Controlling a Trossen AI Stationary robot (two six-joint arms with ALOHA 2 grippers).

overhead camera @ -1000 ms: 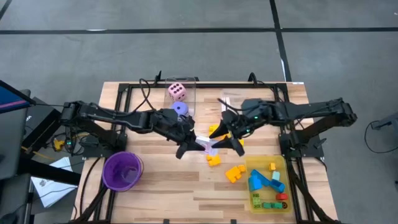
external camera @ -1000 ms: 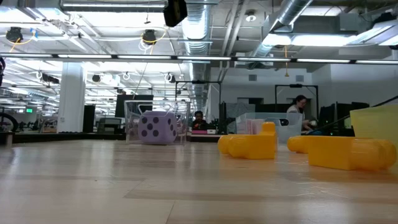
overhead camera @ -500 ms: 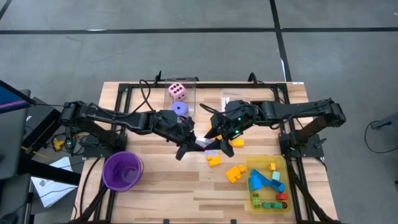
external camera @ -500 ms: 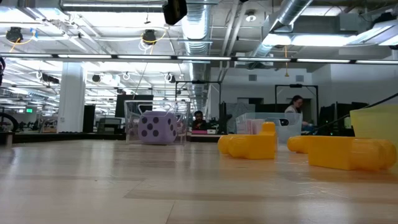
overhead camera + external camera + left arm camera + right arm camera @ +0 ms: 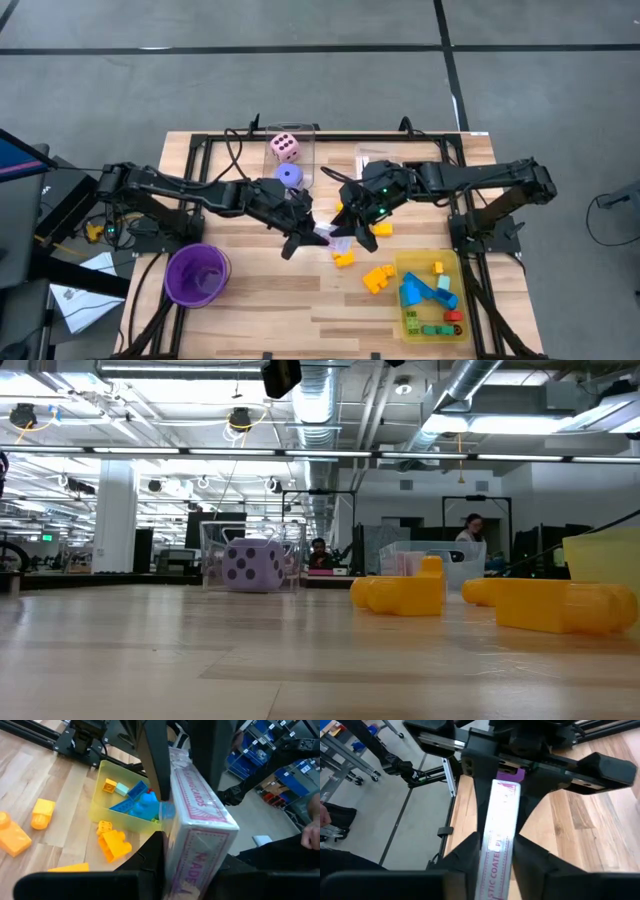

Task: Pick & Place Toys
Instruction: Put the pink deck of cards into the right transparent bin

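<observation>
While both arms meet over the middle of the wooden surface point(image 5: 250, 300), a pink-and-white pack of cards point(image 5: 197, 820) is gripped by the left gripper only, the right one still closing around it. The left gripper point(image 5: 305, 232) reaches in from nine o'clock and has its jaws closed on one end of the pack; in the left wrist view its dark fingers point(image 5: 152, 855) press against the pack's flat faces. The right gripper point(image 5: 348, 232) comes from three o'clock, its jaws still closing around the pack's flat faces, as the right wrist view shows with the pack point(image 5: 497, 825) standing between both pairs of fingers. In the high view only a small pale patch of the pack point(image 5: 328, 235) shows between the two grippers, held clear above the surface.

Just toward five o'clock of the grippers lies a yellow block point(image 5: 343, 258), with an orange block point(image 5: 377, 277) beyond it and another yellow block point(image 5: 381, 229) at three o'clock, close to the right gripper. The yellow tray point(image 5: 455, 268) sits at the five o'clock corner holding blue, green, yellow and red blocks point(image 5: 420, 290). A pink die point(image 5: 285, 148) rests in a clear box point(image 5: 308, 140) at twelve o'clock, a purple die point(image 5: 289, 175) just beside it toward the centre. A purple cup point(image 5: 197, 273) stands at seven o'clock.
</observation>
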